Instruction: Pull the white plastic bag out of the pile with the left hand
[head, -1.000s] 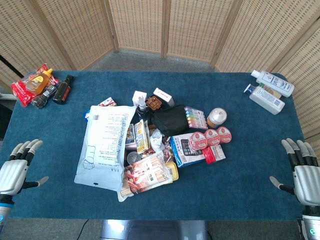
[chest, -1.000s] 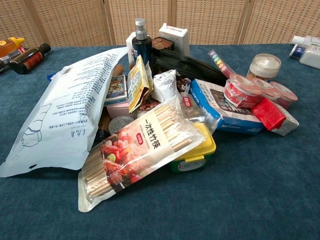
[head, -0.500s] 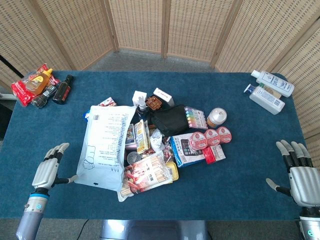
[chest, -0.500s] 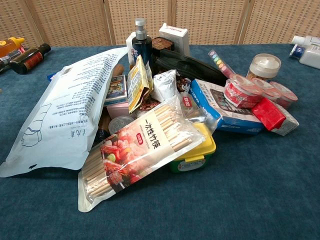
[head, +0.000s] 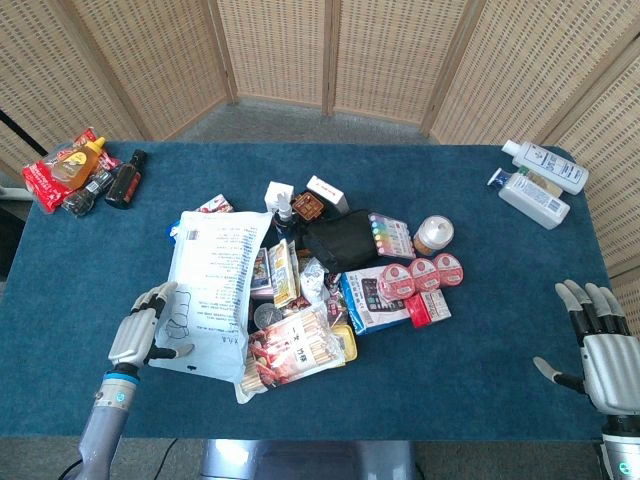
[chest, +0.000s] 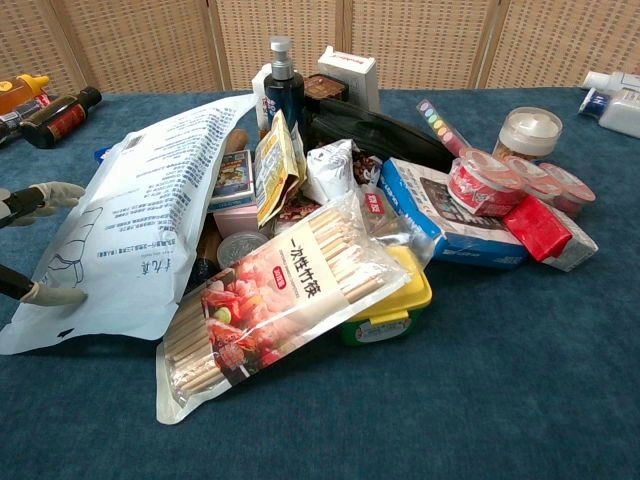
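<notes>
The white plastic bag (head: 212, 290) with blue print lies flat on the left side of the pile, its near end on the blue table; the chest view shows the bag (chest: 135, 225) leaning over other items. My left hand (head: 142, 335) is at the bag's near left edge, fingers spread and empty, its fingertips (chest: 55, 193) reaching the bag's border in the chest view. My right hand (head: 600, 345) hovers open at the table's right front corner, far from the pile.
A pack of bamboo sticks (head: 295, 345) overlaps the bag's near right corner. The pile holds a dark bottle (chest: 283, 90), black pouch (head: 340, 240), blue box (head: 372, 300) and red cups (head: 420, 275). Sauce bottles (head: 90, 175) stand far left, lotion bottles (head: 540, 180) far right.
My left hand has moved right and forward across the table from the left edge to the bag's near left edge. The right hand has barely shifted.
</notes>
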